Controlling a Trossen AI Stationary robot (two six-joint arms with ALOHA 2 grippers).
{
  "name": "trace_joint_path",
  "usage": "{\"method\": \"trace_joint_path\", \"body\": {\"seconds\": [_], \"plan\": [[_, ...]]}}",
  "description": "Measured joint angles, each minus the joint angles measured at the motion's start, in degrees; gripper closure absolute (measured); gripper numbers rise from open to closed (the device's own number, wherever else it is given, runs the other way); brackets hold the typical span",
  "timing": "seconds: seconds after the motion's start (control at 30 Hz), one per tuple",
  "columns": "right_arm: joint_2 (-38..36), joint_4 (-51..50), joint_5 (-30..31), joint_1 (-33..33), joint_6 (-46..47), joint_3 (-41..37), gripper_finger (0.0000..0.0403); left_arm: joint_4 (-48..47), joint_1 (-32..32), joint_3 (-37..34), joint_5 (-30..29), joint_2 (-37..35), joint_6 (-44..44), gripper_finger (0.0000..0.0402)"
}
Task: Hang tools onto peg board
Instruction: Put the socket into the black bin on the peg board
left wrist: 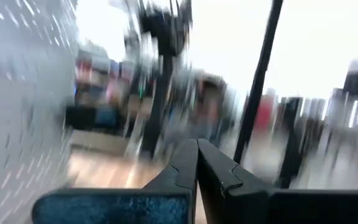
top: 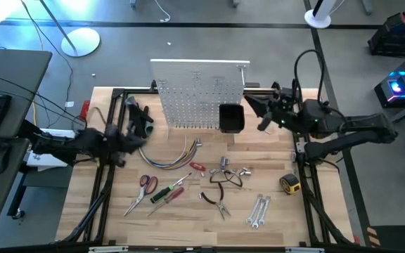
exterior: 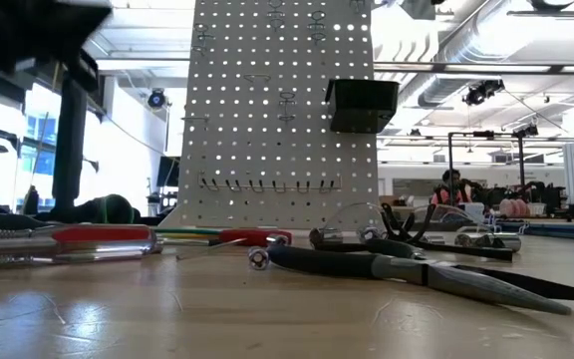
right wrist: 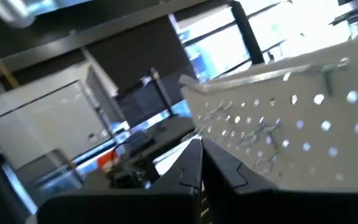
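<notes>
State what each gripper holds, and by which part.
Nothing. The left gripper and right gripper are both shut on nothing; the tools lie on the table.

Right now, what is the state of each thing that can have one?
Left gripper: shut, empty, left of the board.
Right gripper: shut, empty, right of the board.
Peg board: upright, no tools hung.
Bin: on the board.
Scissors: lying on the table.
Wrenches: lying on the table.

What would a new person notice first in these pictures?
The white peg board stands upright at the table's far edge, with a black bin on it. Hand tools lie scattered on the wood before it. Both grippers, left and right, are shut beside the board.
</notes>
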Motion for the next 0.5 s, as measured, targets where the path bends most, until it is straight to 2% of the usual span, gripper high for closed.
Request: {"method": "trace_joint_path", "body": {"seconds": [0.1, 0.17, 0.33, 0.5], "plan": [[1.7, -0.1, 2.5, 0.0, -2.1, 2.6, 0.0402, 14.0, 0.0, 0.1, -10.3, 1.4, -10.2, 0.0401], [2.5, 0.0, 4.6, -0.1, -3.7, 4.3, 0.0402, 16.2, 0.1, 1.7, -13.0, 2.7, -10.9, 0.0401], [3.3, -2.7, 6.9, -1.7, -4.8, 8.3, 0.0402, 4.8, 0.0, 12.9, -10.9, 12.3, -12.7, 0.0401], [3.1, -10.5, 6.9, -3.8, -7.5, 11.4, 0.0402, -4.3, 0.2, 29.2, -7.9, 27.7, -4.6, 0.0401]]}}
